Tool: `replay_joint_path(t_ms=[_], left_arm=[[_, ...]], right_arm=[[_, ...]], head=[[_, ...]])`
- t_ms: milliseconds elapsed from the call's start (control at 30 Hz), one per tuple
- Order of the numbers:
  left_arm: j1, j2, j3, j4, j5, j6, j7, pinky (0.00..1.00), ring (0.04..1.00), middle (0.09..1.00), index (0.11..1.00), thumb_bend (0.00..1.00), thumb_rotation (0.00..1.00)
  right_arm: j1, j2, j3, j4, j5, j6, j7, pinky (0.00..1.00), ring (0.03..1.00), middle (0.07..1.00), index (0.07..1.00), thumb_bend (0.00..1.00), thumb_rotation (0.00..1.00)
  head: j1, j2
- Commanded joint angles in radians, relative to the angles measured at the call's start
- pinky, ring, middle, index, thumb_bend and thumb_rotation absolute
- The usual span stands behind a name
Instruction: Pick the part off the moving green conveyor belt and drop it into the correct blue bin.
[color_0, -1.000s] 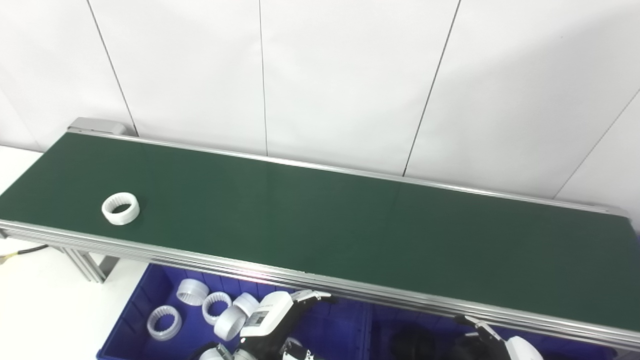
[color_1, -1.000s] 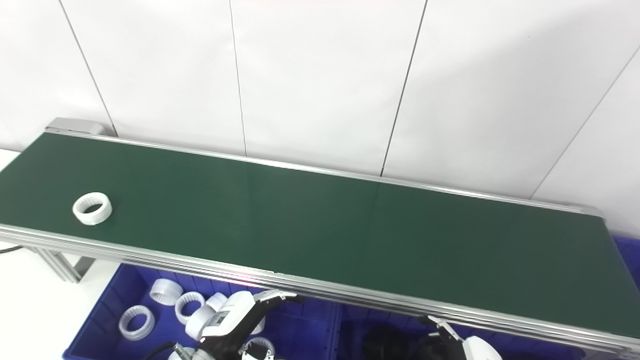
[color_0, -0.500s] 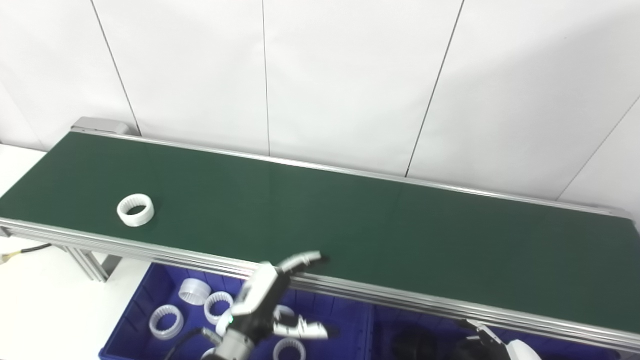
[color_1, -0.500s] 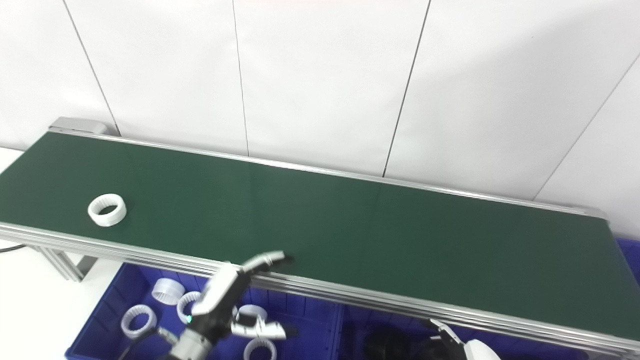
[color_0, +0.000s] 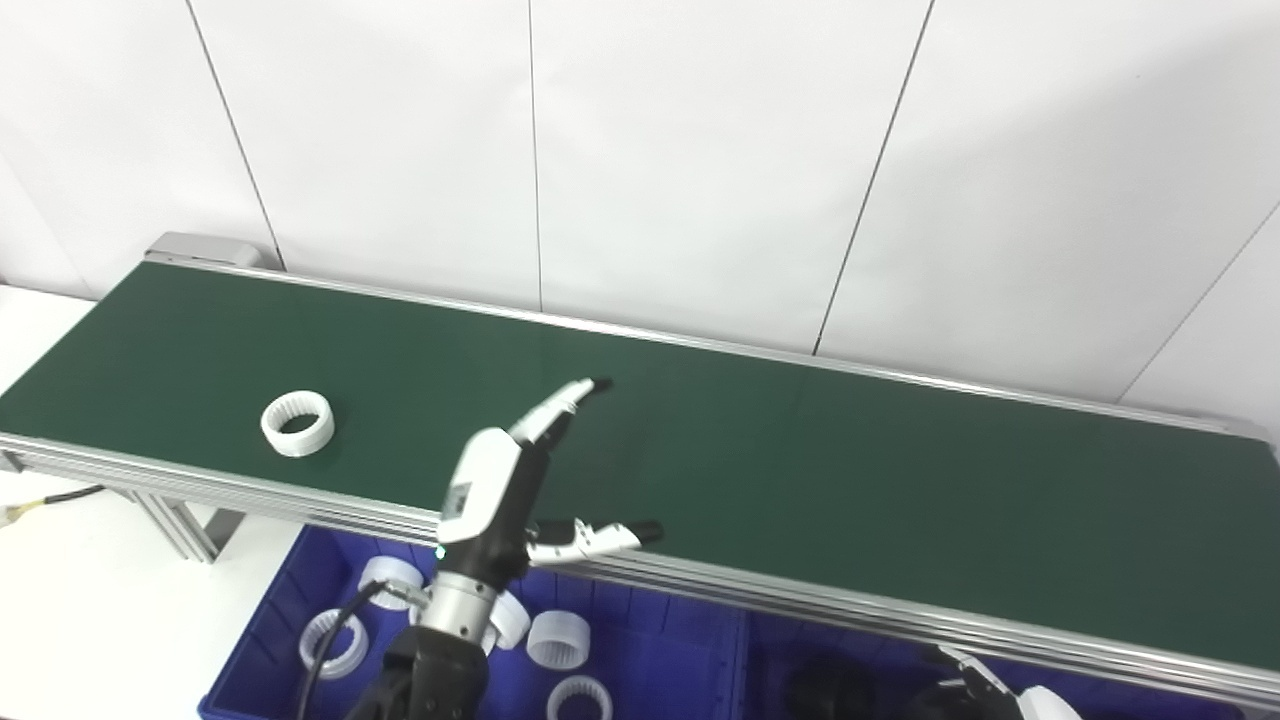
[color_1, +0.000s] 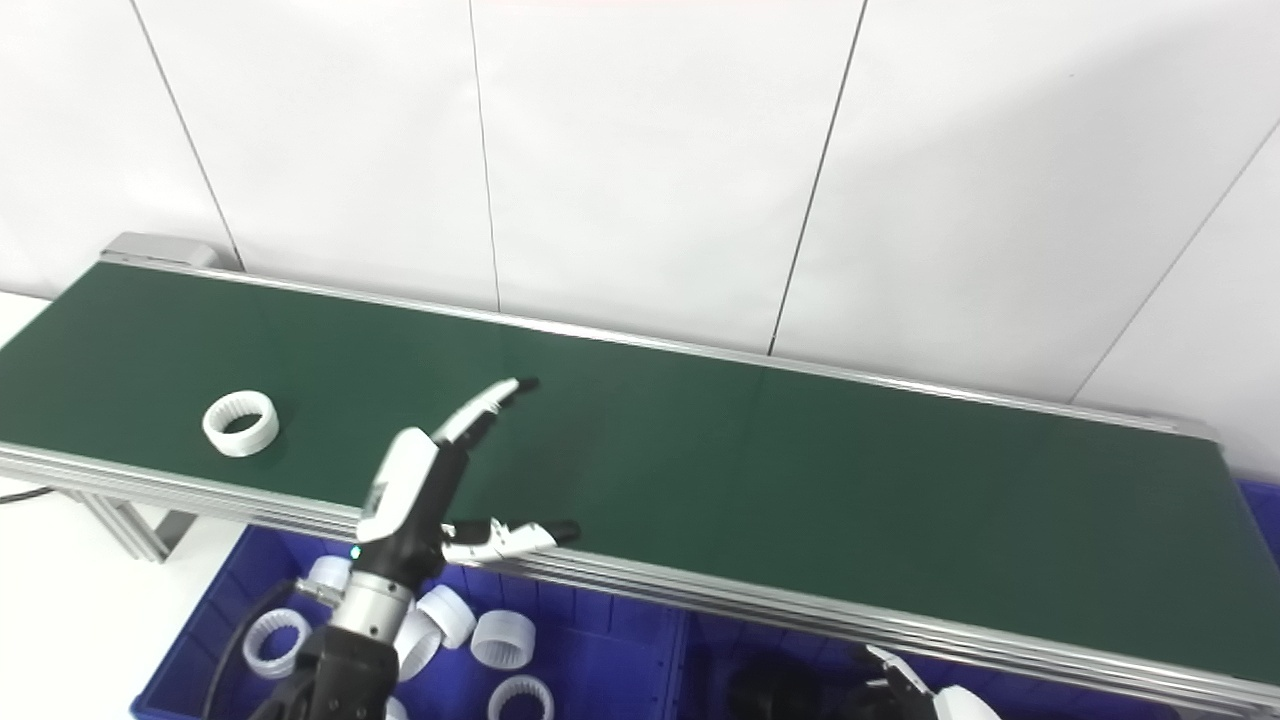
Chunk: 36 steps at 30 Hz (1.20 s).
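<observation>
Presently, left hand (color_0: 500, 480), spread wide and empty over green belt (color_0: 800, 470), awaits white ring (color_0: 297, 424) arriving from its 9 o'clock.

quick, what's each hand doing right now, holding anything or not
Left hand: open, fingers spread above the green conveyor belt, holding nothing.
Right hand: only a sliver shows at the bottom edge; cannot be told.

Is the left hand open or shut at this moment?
Open. The left hand is raised over the green belt with fingers and thumb spread wide, holding nothing; the white ring lies apart on the belt.
</observation>
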Motion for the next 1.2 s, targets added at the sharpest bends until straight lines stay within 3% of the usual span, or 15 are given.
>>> replay_joint_path(t_ms=[0,167,400,700,967,1167], left_arm=[[-0.053,0.026,0.023,0.02,0.02,0.001,0.047,0.81,0.868,0.902,0.889,0.78,0.53],[-0.105,0.053,0.059,0.08,0.029,0.037,0.083,0.79,0.866,0.902,0.891,0.79,0.49],[-0.173,0.102,0.1,0.156,0.035,0.091,0.125,0.77,0.855,0.896,0.891,0.78,0.34],[-0.222,0.147,0.114,0.242,0.03,0.132,0.174,0.79,0.89,0.927,0.911,0.78,0.22],[-0.24,0.166,0.121,0.241,0.038,0.273,0.138,0.86,0.941,0.964,0.947,0.77,0.15],[-0.253,0.181,0.111,0.273,0.038,0.325,0.137,0.89,0.958,0.97,0.965,0.78,0.17]], right_arm=[[-0.016,-0.006,-0.01,-0.012,0.004,-0.038,-0.032,0.6,0.66,0.678,0.819,0.83,0.18],[-0.018,-0.008,-0.007,-0.01,0.003,-0.032,-0.029,0.62,0.676,0.683,0.821,0.83,0.19],[-0.02,-0.011,-0.007,-0.005,0.005,-0.039,-0.032,0.63,0.677,0.688,0.822,0.83,0.16],[-0.019,-0.012,-0.006,-0.003,0.008,-0.04,-0.036,0.63,0.678,0.684,0.824,0.82,0.18],[-0.02,-0.01,-0.002,0.001,0.008,-0.044,-0.039,0.61,0.674,0.689,0.824,0.82,0.18],[-0.024,-0.012,0.001,0.01,0.012,-0.048,-0.048,0.61,0.671,0.686,0.823,0.83,0.15]], head=[[0.001,0.0],[-0.002,-0.002],[0.002,-0.003],[0.001,-0.003],[0.0,-0.004],[-0.001,-0.006]])
